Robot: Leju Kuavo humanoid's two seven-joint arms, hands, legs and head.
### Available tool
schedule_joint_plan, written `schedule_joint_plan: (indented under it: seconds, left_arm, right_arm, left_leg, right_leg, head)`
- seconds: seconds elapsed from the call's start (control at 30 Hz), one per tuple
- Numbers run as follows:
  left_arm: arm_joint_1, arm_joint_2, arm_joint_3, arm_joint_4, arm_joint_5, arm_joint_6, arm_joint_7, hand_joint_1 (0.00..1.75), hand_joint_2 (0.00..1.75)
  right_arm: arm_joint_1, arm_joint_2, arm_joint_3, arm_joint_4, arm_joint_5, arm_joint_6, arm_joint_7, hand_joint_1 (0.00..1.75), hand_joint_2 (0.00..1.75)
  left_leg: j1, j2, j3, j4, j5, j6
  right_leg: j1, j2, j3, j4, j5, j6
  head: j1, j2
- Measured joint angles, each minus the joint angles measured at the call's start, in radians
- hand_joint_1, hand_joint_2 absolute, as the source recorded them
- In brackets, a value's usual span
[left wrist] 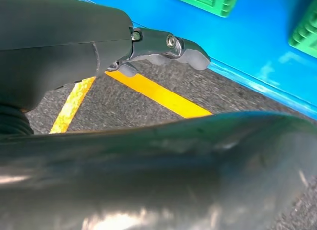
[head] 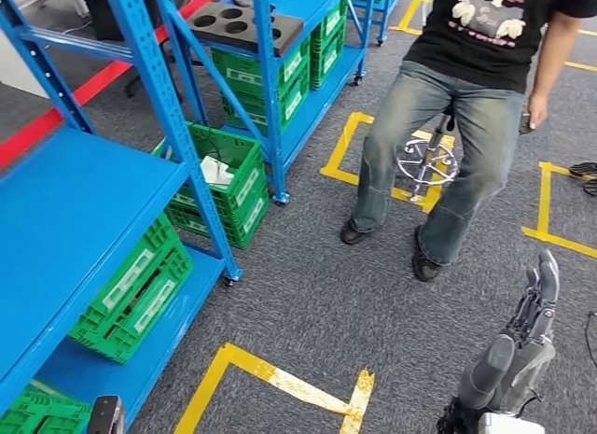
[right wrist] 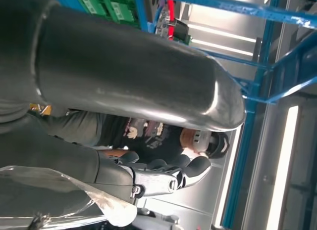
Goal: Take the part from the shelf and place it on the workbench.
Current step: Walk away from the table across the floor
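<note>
Blue steel shelving (head: 84,201) on the left in head view, green plastic crates (head: 133,289) on its low tier; seated person in jeans (head: 437,126) far right. Near right, right hand (head: 520,350), fingers straight. Right wrist view adds clear plastic wrapping at that wrist; hand empty. Left hand (left wrist: 112,47) near left, fingers straight, holding nothing.
</note>
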Motion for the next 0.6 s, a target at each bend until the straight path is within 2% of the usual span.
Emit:
schedule_joint_plan:
  seconds: [0.03, 0.07, 0.1, 0.13, 0.17, 0.2, 0.23, 0.27, 0.3, 0.33, 0.37, 0.4, 0.43, 0.5, 0.53, 0.6]
  left_arm:
    - [0.001, -0.001, 0.0, 0.0, 0.0, 0.0, 0.0, 0.0, 0.0]
    - [0.0, -0.002, 0.0, 0.0, 0.0, 0.0, 0.001, 0.0, 0.0]
    - [-0.001, -0.003, 0.0, 0.0, 0.0, 0.001, 0.001, 0.0, 0.0]
    - [-0.003, -0.003, 0.0, 0.0, 0.0, 0.001, 0.001, 0.0, 0.0]
    - [-0.004, -0.003, 0.0, 0.0, 0.0, 0.001, 0.001, 0.0, 0.0]
    - [-0.004, -0.003, 0.0, 0.0, 0.0, 0.001, 0.001, 0.0, 0.0]
    - [-0.003, -0.003, 0.0, 0.0, 0.0, 0.001, 0.001, 0.0, 0.0]
    - [-0.003, -0.004, 0.0, 0.0, 0.0, 0.001, 0.001, 0.0, 0.0]
    - [-0.003, -0.004, 0.0, 0.0, 0.0, 0.001, 0.001, 0.0, 0.0]
    - [-0.003, -0.005, 0.0, 0.0, 0.0, 0.001, 0.001, 0.0, 0.0]
    - [-0.004, -0.006, 0.0, 0.0, 0.0, 0.001, 0.001, 0.0, 0.0]
    - [-0.005, -0.007, 0.0, 0.0, 0.0, 0.001, 0.001, 0.0, 0.0]
    - [-0.005, -0.007, 0.0, 0.0, 0.0, 0.0, 0.001, 0.0, 0.0]
    - [-0.003, -0.007, 0.0, 0.0, 0.0, -0.001, 0.001, 0.0, 0.0]
    - [-0.001, -0.007, 0.0, 0.0, 0.0, -0.002, 0.001, 0.0, 0.0]
    - [-0.002, -0.008, 0.0, 0.0, 0.0, -0.002, 0.0, 0.0, 0.0]
  right_arm:
    - [0.0, 0.0, 0.0, -0.001, 0.0, 0.0, 0.0, 0.0, 0.0]
    - [0.0, 0.0, 0.0, -0.003, 0.001, 0.0, 0.0, 0.0, 0.0]
    - [0.001, 0.0, 0.0, -0.005, 0.001, 0.0, 0.0, 0.0, 0.0]
    - [0.003, -0.001, -0.001, -0.006, 0.002, 0.0, 0.0, 0.0, 0.0]
    - [0.004, -0.001, -0.001, -0.006, 0.002, 0.0, 0.0, 0.0, 0.0]
    - [0.005, -0.001, -0.001, -0.006, 0.002, 0.0, 0.001, 0.0, 0.0]
    - [0.006, -0.002, -0.002, -0.006, 0.002, 0.0, 0.001, 0.0, 0.0]
    - [0.006, -0.003, -0.002, -0.006, 0.001, 0.0, 0.001, 0.0, 0.0]
    - [0.007, -0.003, -0.002, -0.006, 0.001, 0.0, 0.001, 0.0, 0.0]
    - [0.006, -0.004, -0.002, -0.006, 0.001, 0.0, 0.001, 0.0, 0.0]
    - [0.007, -0.004, -0.002, -0.006, 0.001, -0.001, 0.001, 0.0, 0.0]
    - [0.008, -0.004, -0.002, -0.007, 0.001, -0.001, 0.001, 0.0, 0.0]
    - [0.009, -0.004, -0.002, -0.007, 0.001, -0.001, 0.001, 0.0, 0.0]
    - [0.01, -0.004, -0.003, -0.008, 0.001, -0.002, 0.001, 0.0, 0.0]
    - [0.009, -0.004, -0.003, -0.009, 0.001, -0.002, 0.001, 0.0, 0.0]
    - [0.009, -0.005, -0.003, -0.01, 0.0, -0.002, 0.002, 0.0, 0.0]
  left_leg:
    - [0.003, -0.011, 0.001, -0.003, 0.002, 0.005]
    - [0.006, -0.022, 0.002, -0.006, 0.005, 0.012]
    - [0.009, -0.033, 0.003, -0.009, 0.007, 0.017]
    - [0.009, -0.045, 0.002, -0.009, 0.007, 0.02]
    - [0.009, -0.057, 0.002, -0.009, 0.007, 0.022]
    - [0.009, -0.071, 0.002, -0.009, 0.008, 0.023]
    - [0.008, -0.085, 0.002, -0.008, 0.008, 0.023]
    - [0.008, -0.1, 0.004, -0.008, 0.007, 0.023]
    - [0.009, -0.115, 0.006, -0.008, 0.007, 0.022]
    - [0.01, -0.129, 0.007, -0.007, 0.006, 0.02]
    - [0.009, -0.143, 0.006, -0.003, 0.005, 0.017]
    - [0.009, -0.155, 0.002, 0.0, 0.005, 0.012]
    - [0.01, -0.167, -0.003, 0.002, 0.006, 0.006]
    - [0.014, -0.188, -0.011, 0.001, 0.01, -0.008]
    - [0.014, -0.182, -0.014, 0.005, 0.007, -0.014]
    - [0.011, -0.136, -0.038, 0.06, -0.028, -0.022]
  right_leg:
    - [-0.002, 0.015, -0.003, 0.007, -0.009, 0.005]
    - [-0.005, 0.04, -0.013, 0.031, -0.026, 0.01]
    - [-0.007, 0.07, -0.035, 0.077, -0.053, 0.014]
    - [-0.008, 0.097, -0.067, 0.145, -0.086, 0.016]
    - [-0.008, 0.11, -0.104, 0.219, -0.115, 0.017]
    - [-0.008, 0.115, -0.136, 0.277, -0.13, 0.018]
    - [-0.008, 0.117, -0.155, 0.302, -0.125, 0.017]
    - [-0.008, 0.119, -0.152, 0.282, -0.098, 0.016]
    - [-0.008, 0.126, -0.132, 0.226, -0.057, 0.014]
    - [-0.01, 0.147, -0.102, 0.154, -0.018, 0.011]
    - [-0.013, 0.169, -0.073, 0.086, 0.009, 0.008]
    - [-0.015, 0.187, -0.052, 0.041, 0.022, 0.006]
    - [-0.015, 0.198, -0.041, 0.02, 0.023, 0.002]
    - [-0.013, 0.181, -0.035, 0.015, 0.023, -0.007]
    - [-0.013, 0.169, -0.033, 0.012, 0.025, -0.013]
    - [-0.015, 0.142, -0.026, 0.003, 0.027, -0.025]
  head:
    - [0.001, 0.0]
    - [0.003, 0.0]
    - [0.005, 0.0]
    - [0.008, 0.0]
    - [0.009, 0.0]
    - [0.009, 0.0]
    - [0.009, 0.0]
    - [0.009, 0.0]
    - [0.009, 0.0]
    - [0.009, 0.0]
    - [0.009, 0.0]
    - [0.009, 0.0]
    - [0.009, 0.0]
    - [0.008, 0.0]
    - [0.008, 0.0]
    - [0.002, 0.0]
